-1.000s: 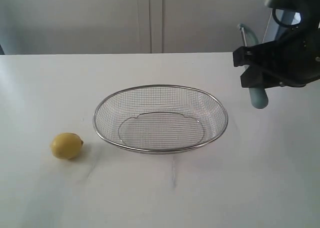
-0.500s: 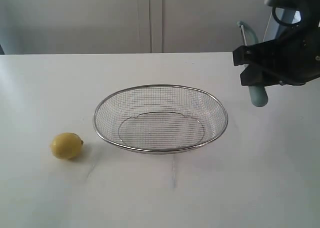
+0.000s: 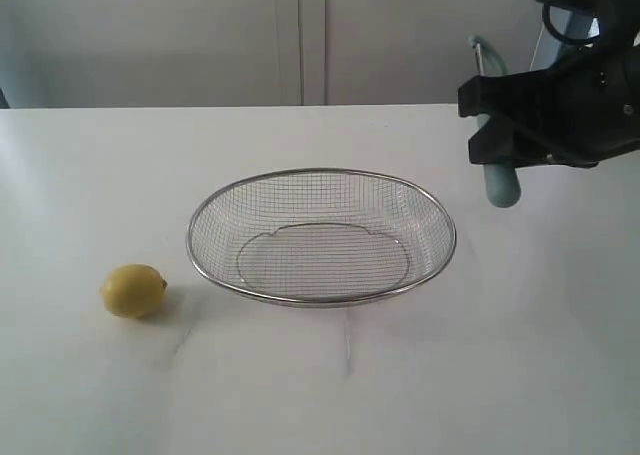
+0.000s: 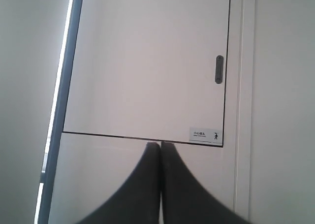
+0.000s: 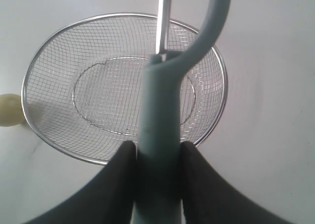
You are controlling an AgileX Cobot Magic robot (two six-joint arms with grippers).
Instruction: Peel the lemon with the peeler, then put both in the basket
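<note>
Exterior view shows a white table (image 3: 520,375) with the basket (image 3: 320,173) standing upright near its middle. The lemon (image 3: 133,291) lies on the table to the basket's left in this view, apart from the rim, with its nubby tip turned toward the basket. The right gripper (image 3: 488,135) hangs in the air beyond the basket's right end and grips the peeler (image 3: 500,183) by its teal handle. The handle's rounded end sticks out below the black jaws, and the curved head rises above them. The peeler touches neither table nor basket.

Right wrist view: the 2 fingers (image 5: 123,165) press on either side of the handle at a middling width, and the handle fills the gap between them. The grey blade and the curved teal arm of the head reach out over the basket, whose mesh floor shows behind them. A slice of the lemon shows at the frame edge, past the rim.

Left wrist view: the left gripper (image 4: 160,152) is closed tight, its 2 fingertips meeting with nothing between them. It points at a white cabinet door (image 4: 147,61) with a dark recessed pull (image 4: 219,70) and a small label (image 4: 205,134).
</note>
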